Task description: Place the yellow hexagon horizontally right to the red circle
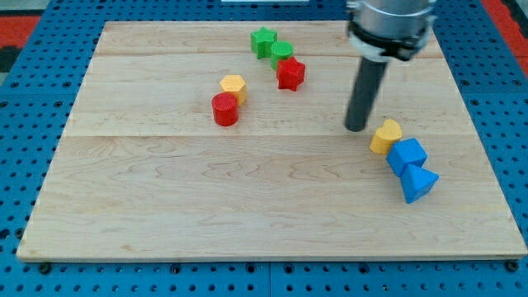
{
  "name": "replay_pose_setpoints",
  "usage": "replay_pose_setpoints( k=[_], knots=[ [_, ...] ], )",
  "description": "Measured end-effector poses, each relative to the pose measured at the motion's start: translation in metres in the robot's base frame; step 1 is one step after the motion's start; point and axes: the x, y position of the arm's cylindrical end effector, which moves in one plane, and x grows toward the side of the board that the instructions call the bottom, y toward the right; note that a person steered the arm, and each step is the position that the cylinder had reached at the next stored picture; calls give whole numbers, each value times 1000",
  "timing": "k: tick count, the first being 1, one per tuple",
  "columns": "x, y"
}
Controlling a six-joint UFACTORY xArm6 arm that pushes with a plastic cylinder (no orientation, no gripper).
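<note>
The yellow hexagon (pixel 233 86) sits on the wooden board just up and right of the red circle (pixel 224 109), touching or nearly touching it. My tip (pixel 357 128) is on the board well to the right of both, just left of a yellow heart-shaped block (pixel 385 136). The rod stands upright with the arm's end above it at the view's top.
A green star (pixel 263 40), a green round block (pixel 281 54) and a red star (pixel 290 73) cluster near the top centre. A blue cube (pixel 407 155) and a blue triangle (pixel 418 184) lie below the yellow heart at the right. The board's edge (pixel 264 257) runs along the bottom.
</note>
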Motion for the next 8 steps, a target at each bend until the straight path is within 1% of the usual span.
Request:
replay_pose_setpoints(
  k=[1, 2, 3, 4, 5, 6, 7, 8],
  knots=[
    [-33, -64],
    [-22, -99],
    [55, -103],
    [61, -193],
    [-8, -247],
    [-74, -242],
    [-77, -159],
    [-60, -67]
  ],
)
